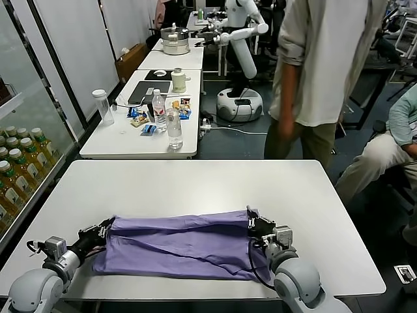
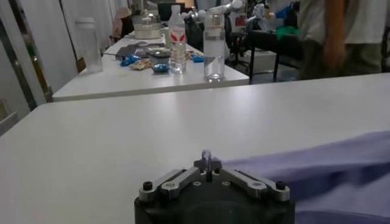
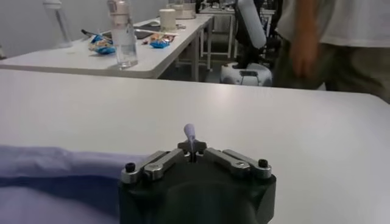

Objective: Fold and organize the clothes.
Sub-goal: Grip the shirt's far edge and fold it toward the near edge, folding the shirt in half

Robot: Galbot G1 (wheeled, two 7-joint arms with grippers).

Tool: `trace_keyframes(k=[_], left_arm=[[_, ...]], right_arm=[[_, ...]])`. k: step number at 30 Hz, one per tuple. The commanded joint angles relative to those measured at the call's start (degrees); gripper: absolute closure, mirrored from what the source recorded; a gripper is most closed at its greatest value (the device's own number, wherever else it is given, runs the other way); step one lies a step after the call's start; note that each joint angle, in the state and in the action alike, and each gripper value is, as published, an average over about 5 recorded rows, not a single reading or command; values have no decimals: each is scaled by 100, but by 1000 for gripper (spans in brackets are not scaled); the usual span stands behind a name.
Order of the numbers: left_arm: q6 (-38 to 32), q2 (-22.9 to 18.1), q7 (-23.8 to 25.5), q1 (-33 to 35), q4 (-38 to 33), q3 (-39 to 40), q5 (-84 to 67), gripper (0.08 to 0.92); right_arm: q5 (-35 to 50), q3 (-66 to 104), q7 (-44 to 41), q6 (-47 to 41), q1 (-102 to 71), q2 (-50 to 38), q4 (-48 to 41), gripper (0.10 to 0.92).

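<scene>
The lavender T-shirt (image 1: 182, 244) lies in a wide folded band across the near part of the white table (image 1: 195, 182). My left gripper (image 1: 106, 229) is shut on the shirt's left far corner; a small tuft of fabric sticks up between its closed fingers in the left wrist view (image 2: 206, 159). My right gripper (image 1: 253, 223) is shut on the shirt's right far corner, with a tuft of fabric poking out in the right wrist view (image 3: 190, 137). Both hold the far edge just above the tabletop. The shirt shows in the left wrist view (image 2: 329, 161) and the right wrist view (image 3: 55, 164).
A second white table (image 1: 140, 140) behind carries bottles (image 1: 174, 127), a laptop and snacks. A person (image 1: 322, 78) stands beyond the table's far right side, another sits at the right. A shelf of drink bottles (image 1: 16, 169) is at the left.
</scene>
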Motion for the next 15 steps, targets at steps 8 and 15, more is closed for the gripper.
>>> trace_keyframes(k=[8,15], left_arm=[[624,-26,-27,340,-418,-263,975,817],[260,-88,-894,366,-700,-460,469,618]], right_arm=[[-55,175,-55,-264,-426,-122,426,789],[-206,555,-69,-309,-778,-232,918,582]])
